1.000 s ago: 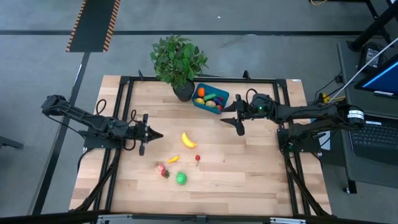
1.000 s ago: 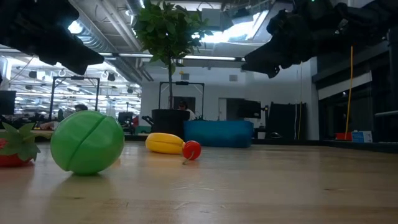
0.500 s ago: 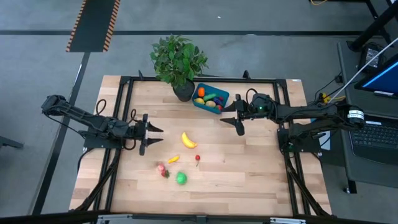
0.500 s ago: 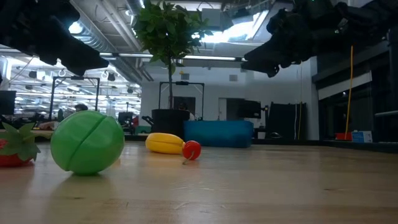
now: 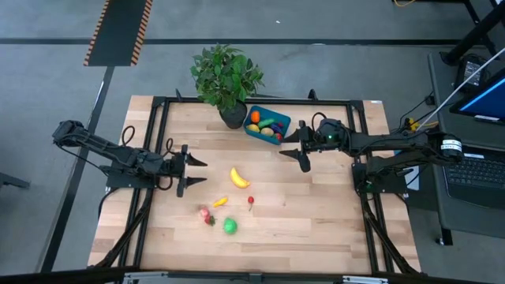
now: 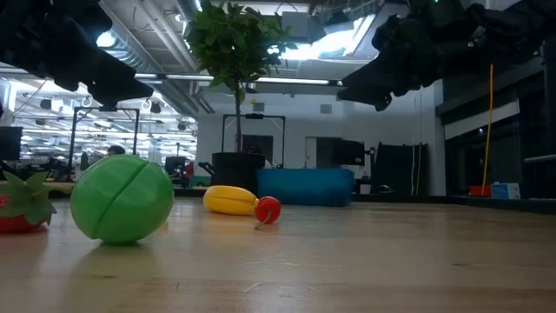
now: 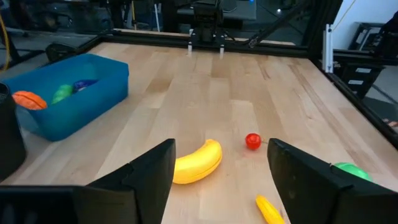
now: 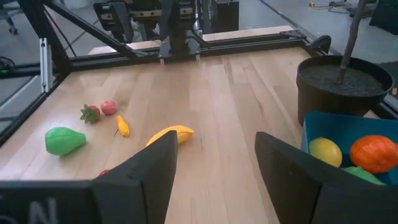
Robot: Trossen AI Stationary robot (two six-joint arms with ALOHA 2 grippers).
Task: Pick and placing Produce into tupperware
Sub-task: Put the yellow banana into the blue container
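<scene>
Our left gripper [image 5: 192, 171] has just spread its fingers, empty, left of the banana [image 5: 239, 177]. The right gripper [image 5: 295, 147] waits spread beside the far teal tupperware [image 5: 266, 125]. We judge the banana comes next.

Setting: robotics lab or industrial workspace. Evidence: pale wooden surface [image 5: 316, 205] in a black metal frame [image 5: 260, 100]; grey concrete floor [image 5: 331, 22] with hazard-striped mat [image 5: 118, 31]; monitor [image 5: 487, 96] and keyboard [image 5: 473, 170] beside it; exposed ceiling ducts [image 6: 152, 39] and further workstations beyond.
</scene>
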